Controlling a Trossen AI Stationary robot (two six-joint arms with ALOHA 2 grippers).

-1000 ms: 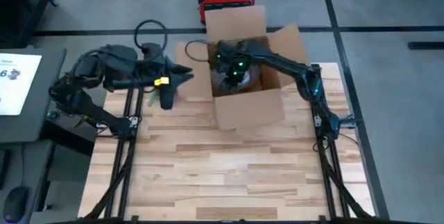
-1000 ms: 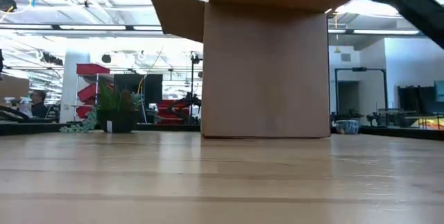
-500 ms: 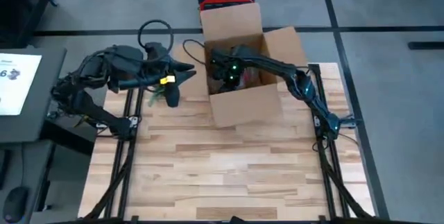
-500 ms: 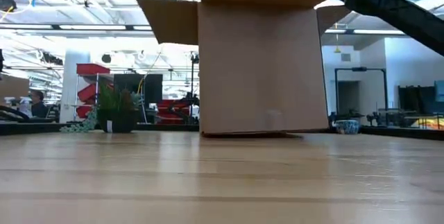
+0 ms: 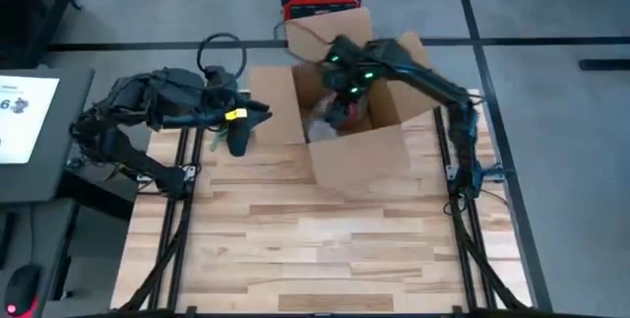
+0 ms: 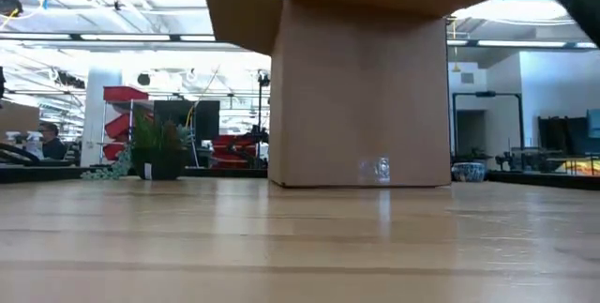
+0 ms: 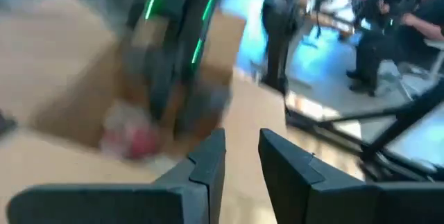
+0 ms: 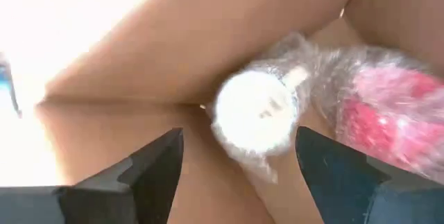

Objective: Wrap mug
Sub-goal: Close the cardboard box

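Right jaws (image 8: 236, 172) spread wide, empty, inside the cardboard box (image 5: 359, 151) | we should lift straight up, clear of the flaps | just beyond them the bubble-wrapped mug (image 8: 260, 113) lies on the box floor: crinkly clear film, round white end, red bundle beside | left jaws (image 7: 239, 158) nearly together, empty, beside the box.

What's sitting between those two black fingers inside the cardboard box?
In the right wrist view, a white object in bubble wrap lies on the box floor, framed between the right gripper's open fingers; a red wrapped item lies beside it.
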